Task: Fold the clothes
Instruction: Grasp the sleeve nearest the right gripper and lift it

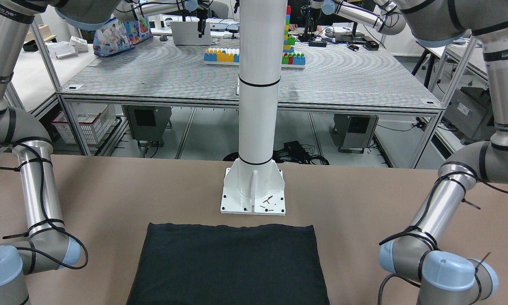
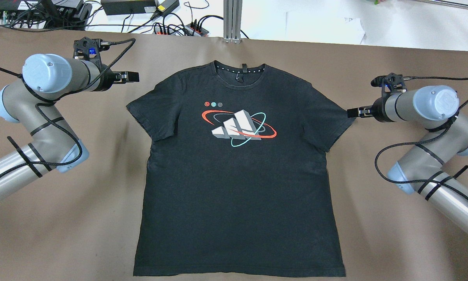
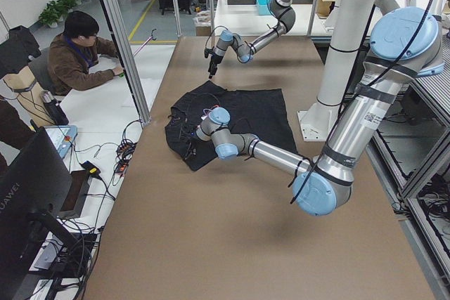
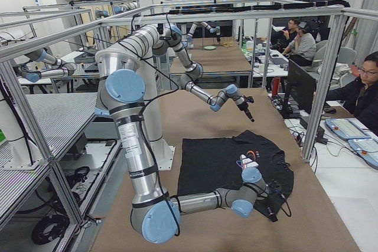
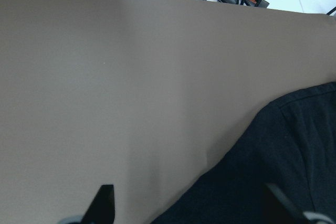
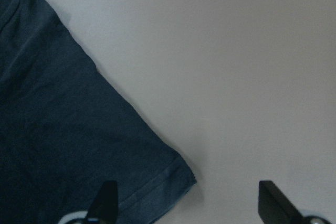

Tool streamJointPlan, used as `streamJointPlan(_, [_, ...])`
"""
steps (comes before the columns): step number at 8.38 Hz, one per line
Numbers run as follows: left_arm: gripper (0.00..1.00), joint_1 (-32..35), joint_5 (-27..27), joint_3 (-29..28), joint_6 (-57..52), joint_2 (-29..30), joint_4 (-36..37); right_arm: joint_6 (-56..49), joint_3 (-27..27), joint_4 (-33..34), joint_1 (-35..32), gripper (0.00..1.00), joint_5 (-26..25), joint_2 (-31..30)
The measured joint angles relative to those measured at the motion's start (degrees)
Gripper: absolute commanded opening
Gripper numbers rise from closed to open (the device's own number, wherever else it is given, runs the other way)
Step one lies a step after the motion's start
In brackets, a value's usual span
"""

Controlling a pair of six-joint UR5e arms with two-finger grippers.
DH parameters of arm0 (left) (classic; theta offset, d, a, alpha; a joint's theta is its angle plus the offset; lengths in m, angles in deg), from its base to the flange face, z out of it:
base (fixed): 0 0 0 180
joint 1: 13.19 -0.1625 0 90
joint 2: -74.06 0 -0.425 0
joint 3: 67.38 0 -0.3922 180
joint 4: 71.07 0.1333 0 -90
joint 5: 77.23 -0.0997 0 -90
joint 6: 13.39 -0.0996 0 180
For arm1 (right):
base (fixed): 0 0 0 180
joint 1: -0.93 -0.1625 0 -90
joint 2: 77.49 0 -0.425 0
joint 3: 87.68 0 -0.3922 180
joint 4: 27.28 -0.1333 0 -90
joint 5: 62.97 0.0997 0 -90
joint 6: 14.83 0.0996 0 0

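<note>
Black T-shirt flat, print up, frame centre, collar toward top. No fold made; all folding left. Left gripper upper left, right gripper just beside right-hand sleeve tip. Both spread wide, empty.

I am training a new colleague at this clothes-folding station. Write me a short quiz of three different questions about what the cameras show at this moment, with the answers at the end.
1. True or false: the T-shirt lies spread flat on the table, with its print facing up.
2. Choose one: which part of the T-shirt is nearest to the right gripper? A) the collar B) a sleeve C) the bottom hem
3. Fill in: the left gripper and the right gripper are both ____ (open or shut).

Key: 1 true; 2 B; 3 open.
</note>
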Motion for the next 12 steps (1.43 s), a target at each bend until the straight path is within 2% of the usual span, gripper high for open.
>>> streamJointPlan(6, [1.00,-1.04,-2.32,-0.42,0.04,0.28,-0.09,1.48,-4.85,-2.93,2.02,0.92,-0.68,1.37])
streamJointPlan(7, [1.00,-1.14,-2.51,-0.39,0.03,0.28,-0.10,1.48,-5.38,-3.43,2.25,0.78,-0.95,1.47])
streamJointPlan(9, [1.00,-1.18,-2.61,-0.32,-0.02,0.29,-0.10,1.63,-5.74,-3.66,2.89,0.21,-1.90,1.70])
streamJointPlan(10, [1.00,-1.19,-2.62,-0.30,-0.09,0.31,-0.07,2.31,-5.73,-3.66,3.14,0.03,-2.08,1.85])
streamJointPlan(12, [1.00,-1.19,-2.63,-0.23,-0.20,0.31,-0.09,3.26,-5.43,-3.51,3.39,0.01,-2.08,2.87])
